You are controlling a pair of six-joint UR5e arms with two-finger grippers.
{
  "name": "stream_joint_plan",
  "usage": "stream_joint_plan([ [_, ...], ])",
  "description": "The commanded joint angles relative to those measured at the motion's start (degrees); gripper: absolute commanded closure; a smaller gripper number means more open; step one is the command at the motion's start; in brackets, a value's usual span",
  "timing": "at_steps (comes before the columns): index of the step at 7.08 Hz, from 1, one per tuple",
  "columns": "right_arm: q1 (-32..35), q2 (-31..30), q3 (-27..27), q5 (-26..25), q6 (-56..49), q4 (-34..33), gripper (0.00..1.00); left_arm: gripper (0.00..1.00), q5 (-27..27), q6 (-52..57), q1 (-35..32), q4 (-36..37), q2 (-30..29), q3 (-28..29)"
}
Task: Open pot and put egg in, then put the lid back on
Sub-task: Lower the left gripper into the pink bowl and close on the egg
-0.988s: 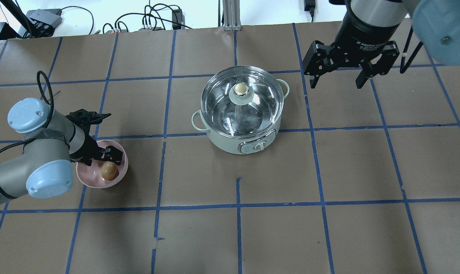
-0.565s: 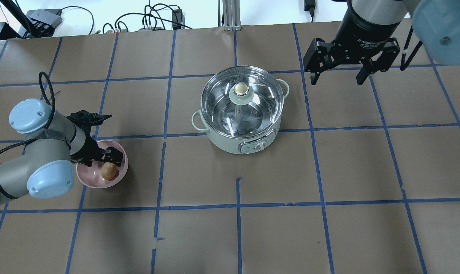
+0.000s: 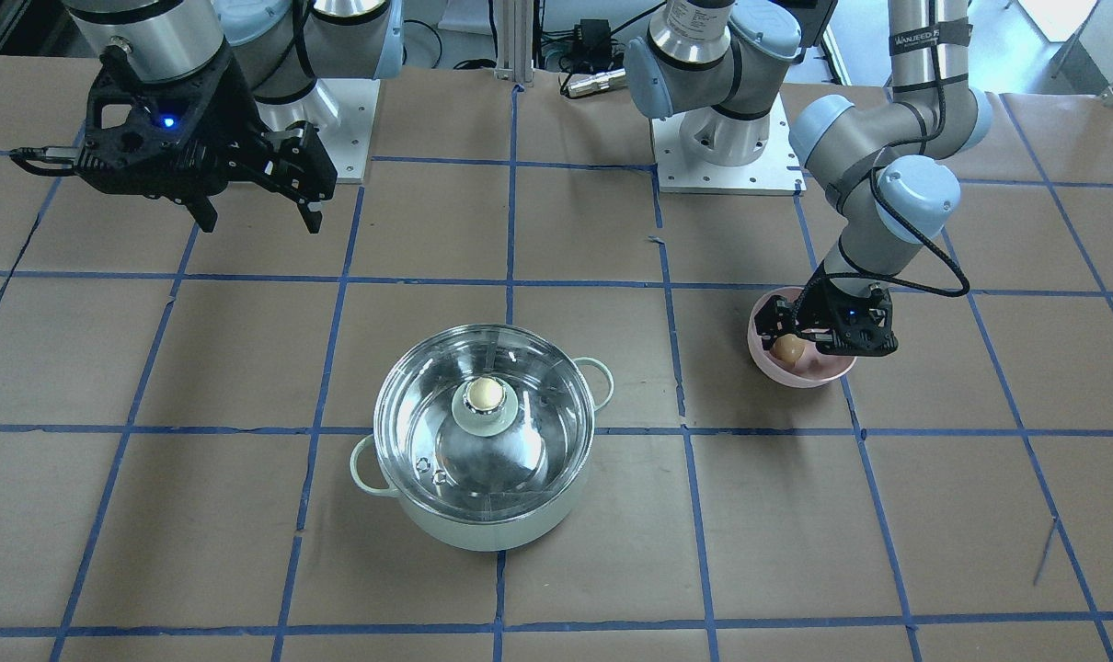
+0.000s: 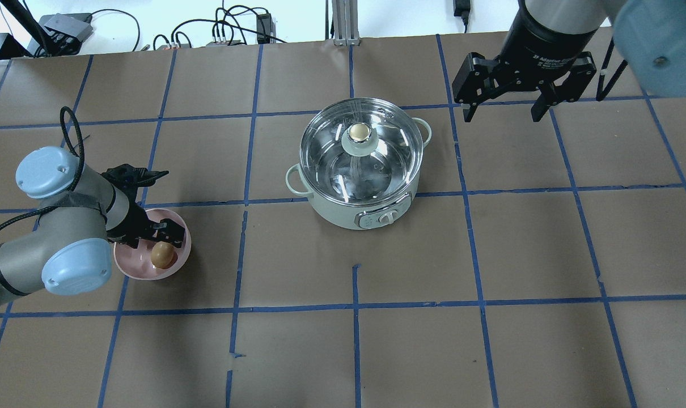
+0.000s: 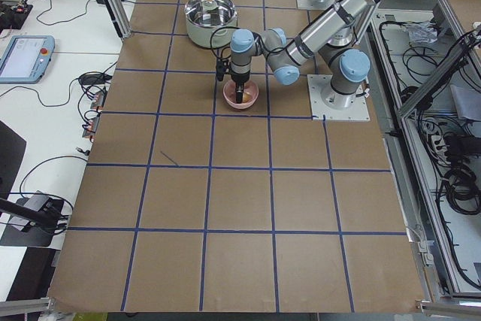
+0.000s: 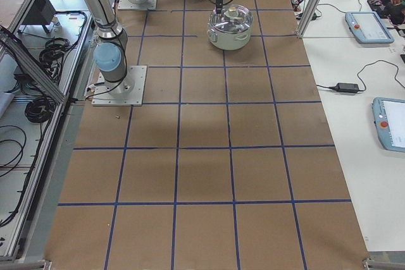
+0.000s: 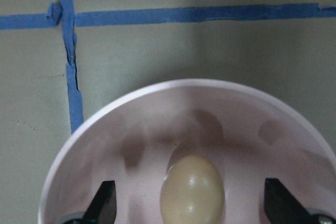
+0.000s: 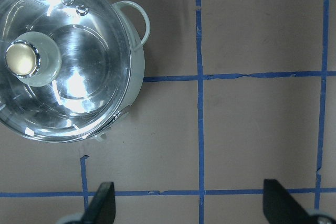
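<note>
hanging into the pink bowl (image 7: 131, 98) at the overhead view's lower left, the left gripper (image 7: 191, 205) stood spread, its fingers (image 7: 105, 205) flanking the egg (image 7: 192, 190), a smooth tan oval with its long axis running up the wrist frame. the right gripper (image 4: 502, 116), also spread, hovered at upper right, apart from the glossy mint pot (image 4: 343, 212) at centre. its clear glass lid (image 4: 377, 164) sat on top, closed.

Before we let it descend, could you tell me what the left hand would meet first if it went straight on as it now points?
Probably the egg, which lies in the pink bowl between the left hand's open fingers; depth is unclear, so the fingers might touch the bowl first.
</note>
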Motion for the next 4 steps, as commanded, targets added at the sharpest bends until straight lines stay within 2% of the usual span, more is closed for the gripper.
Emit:
stream_joint_plan([
  [1,-0.1,0.0,-0.1,0.0,0.0,-0.1,0.0,0.01,0.0,0.0,0.7,-0.3,-1.8,0.6],
  [2,-0.1,0.0,-0.1,0.0,0.0,-0.1,0.0,0.08,0.2,-0.3,0.7,-0.6,-1.8,0.6],
  [3,-0.4,0.0,-0.1,-0.2,-0.1,-0.1,0.0,0.21,0.3,-2.1,0.7,-2.5,-1.9,0.5],
  [4,0.1,-0.2,-0.3,-0.1,0.0,-0.1,0.0,0.29,0.3,-2.6,0.7,-3.0,-1.9,0.6],
])
